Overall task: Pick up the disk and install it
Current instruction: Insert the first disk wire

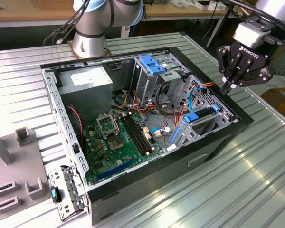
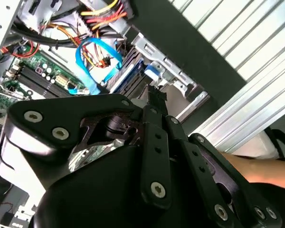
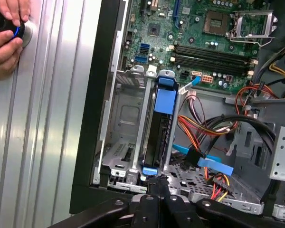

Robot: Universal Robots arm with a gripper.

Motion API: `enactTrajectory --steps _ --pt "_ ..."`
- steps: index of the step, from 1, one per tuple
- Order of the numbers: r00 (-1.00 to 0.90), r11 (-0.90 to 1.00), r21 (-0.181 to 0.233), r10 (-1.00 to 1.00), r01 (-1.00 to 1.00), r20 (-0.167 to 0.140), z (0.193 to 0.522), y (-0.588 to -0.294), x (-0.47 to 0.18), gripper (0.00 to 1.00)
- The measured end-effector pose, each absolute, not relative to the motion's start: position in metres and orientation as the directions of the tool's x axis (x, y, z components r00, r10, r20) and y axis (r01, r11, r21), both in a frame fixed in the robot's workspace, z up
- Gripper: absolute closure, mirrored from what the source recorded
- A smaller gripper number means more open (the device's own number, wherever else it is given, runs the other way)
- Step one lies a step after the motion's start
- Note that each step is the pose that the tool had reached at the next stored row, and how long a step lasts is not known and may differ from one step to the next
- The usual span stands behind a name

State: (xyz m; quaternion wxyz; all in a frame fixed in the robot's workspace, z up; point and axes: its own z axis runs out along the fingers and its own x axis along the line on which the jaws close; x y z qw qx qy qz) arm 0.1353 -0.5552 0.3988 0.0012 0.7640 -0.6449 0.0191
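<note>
Found nearest, in the exterior view, a ribbed metal table [image 1: 256, 180] carrying grey holders [image 1: 26, 137] at the exterior view's left and a loose metal bracket [image 1: 66, 192] just beside the front corner of an open black computer case [image 1: 156, 178]. Saw a green circuit board [image 1: 116, 142] lying flat on the bottom of the case.

Found the disk [image 1: 204, 114] farther in, standing on edge in a metal bay against the case wall on the exterior view's right. Made out its dark body [image 3: 156, 137] in the first wrist view, with a blue tab at each end, one toward the circuit board and one toward the case wall. Noted a flat blue cable [image 3: 213, 164] and a bundle of red, yellow and orange wires [image 3: 199, 128] just beside it.

Saw the tool [image 1: 227, 88] hanging just over the wall end of the disk, fingers pressed together in both wrist views [image 3: 156, 180] [image 2: 154, 93], nothing pinched. Could not tell whether touching the blue end tab.

Noted in the first wrist view a person's hand [image 3: 4, 47] on the table outside the case, closed around a small dark object.

Found beyond, in the far corner of the case, a grey power supply box [image 1: 88, 80], then a blue-handled cage [image 1: 152, 64], and behind the case the arm's base [image 1: 88, 35].
</note>
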Motion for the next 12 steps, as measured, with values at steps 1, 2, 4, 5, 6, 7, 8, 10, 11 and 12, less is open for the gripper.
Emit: enactTrajectory --steps 1,2,4,5,6,7,8,10,11,12 --pt "0.169 -0.169 -0.023 -0.985 -0.985 0.031 0.399 -0.555 0.138 0.89" --pt "0.17 -0.17 -0.023 -0.985 -0.985 0.031 0.399 -0.554 0.14 0.89" --pt "0.172 -0.172 -0.023 -0.985 -0.985 0.031 0.398 -0.546 0.152 0.89" --pt "0.172 -0.173 -0.023 -0.985 -0.985 0.031 0.398 -0.544 0.153 0.89" --pt "0.172 -0.173 -0.023 -0.985 -0.985 0.031 0.397 -0.538 0.155 0.89" --pt "0.172 -0.173 -0.023 -0.985 -0.985 0.031 0.397 -0.532 0.156 0.89" --pt "0.172 -0.173 -0.023 -0.985 -0.985 0.031 0.395 -0.521 0.157 0.89" --pt "0.172 -0.173 -0.023 -0.985 -0.985 0.031 0.393 -0.512 0.158 0.89" --pt "0.174 -0.175 -0.023 -0.984 -0.984 0.031 0.391 -0.505 0.158 0.89" --pt "0.181 -0.182 -0.023 -0.983 -0.983 0.031 0.389 -0.502 0.158 0.89"
